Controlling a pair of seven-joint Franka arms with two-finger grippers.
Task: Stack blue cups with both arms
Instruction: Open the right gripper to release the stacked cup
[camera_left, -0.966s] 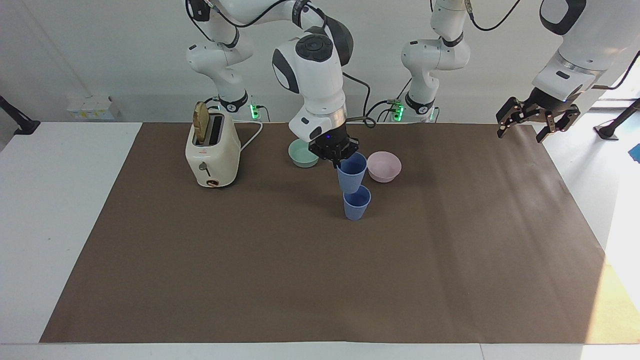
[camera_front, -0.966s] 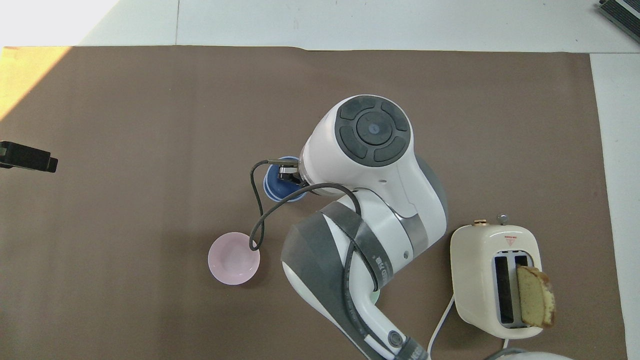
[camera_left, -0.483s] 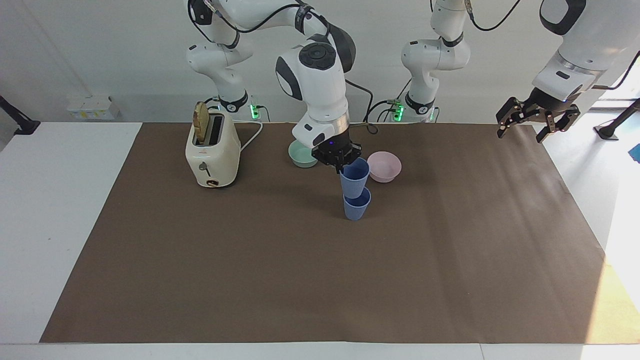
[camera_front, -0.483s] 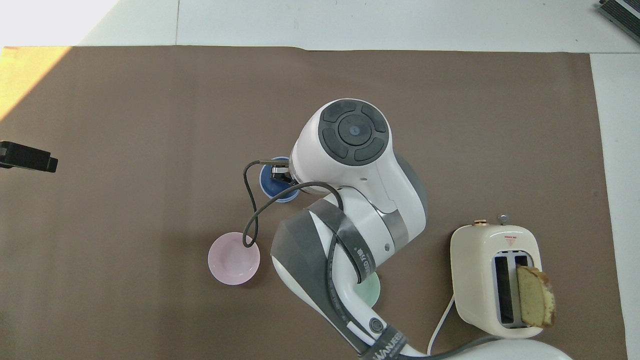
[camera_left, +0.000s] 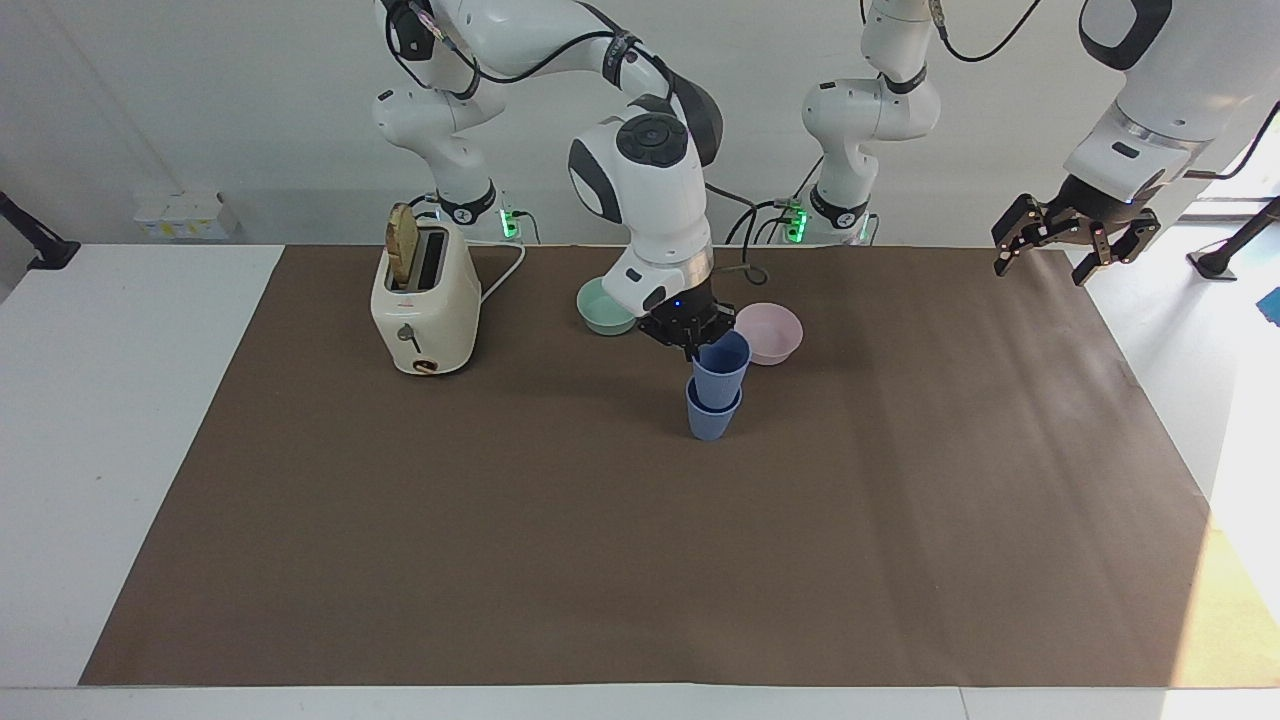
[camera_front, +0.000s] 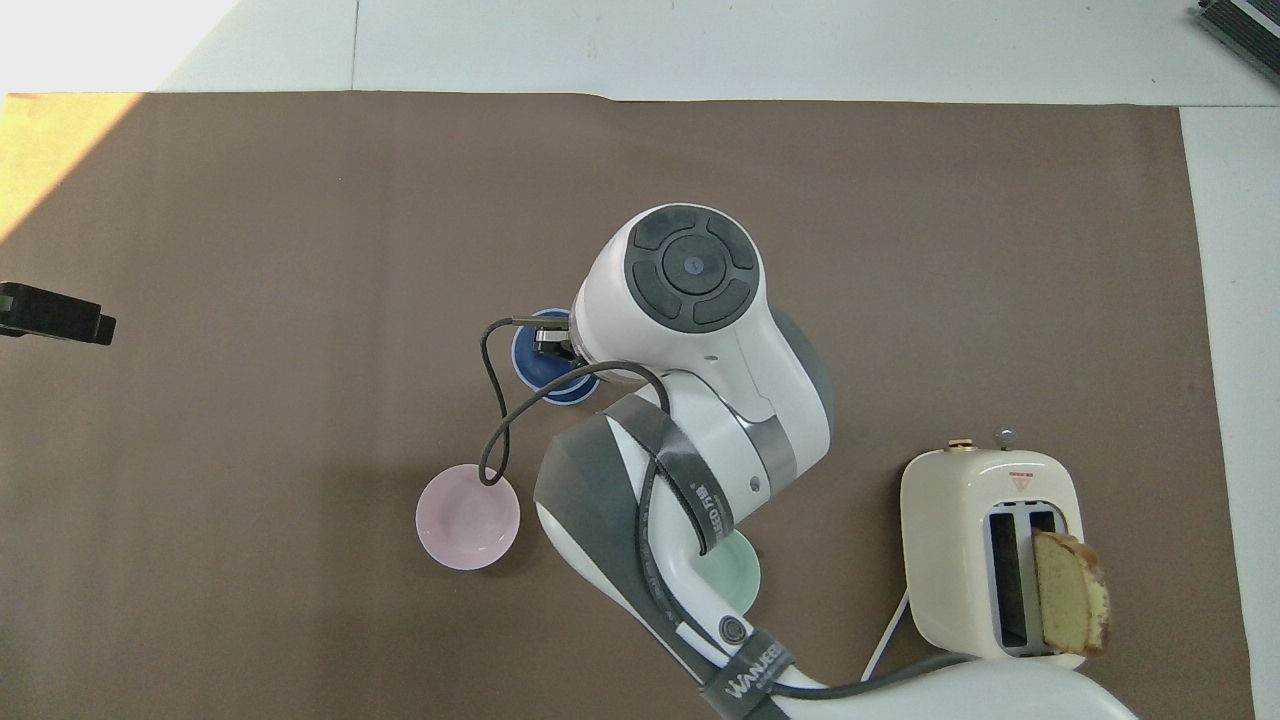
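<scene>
Two blue cups sit near the mat's middle. The lower cup (camera_left: 712, 420) stands upright on the mat. The upper cup (camera_left: 721, 368) sits partly inside it, tilted slightly. My right gripper (camera_left: 690, 335) is shut on the upper cup's rim. In the overhead view the right arm hides part of the cups (camera_front: 540, 368) and most of the gripper. My left gripper (camera_left: 1075, 245) is open and empty, waiting in the air over the mat's edge at the left arm's end; its tip shows in the overhead view (camera_front: 55, 315).
A pink bowl (camera_left: 770, 332) lies just beside the cups, nearer to the robots. A teal bowl (camera_left: 603, 305) is under the right arm. A cream toaster (camera_left: 425, 300) with a bread slice stands toward the right arm's end.
My right gripper has lowered the upper cup from above the lower cup down into it. The left arm has not moved.
</scene>
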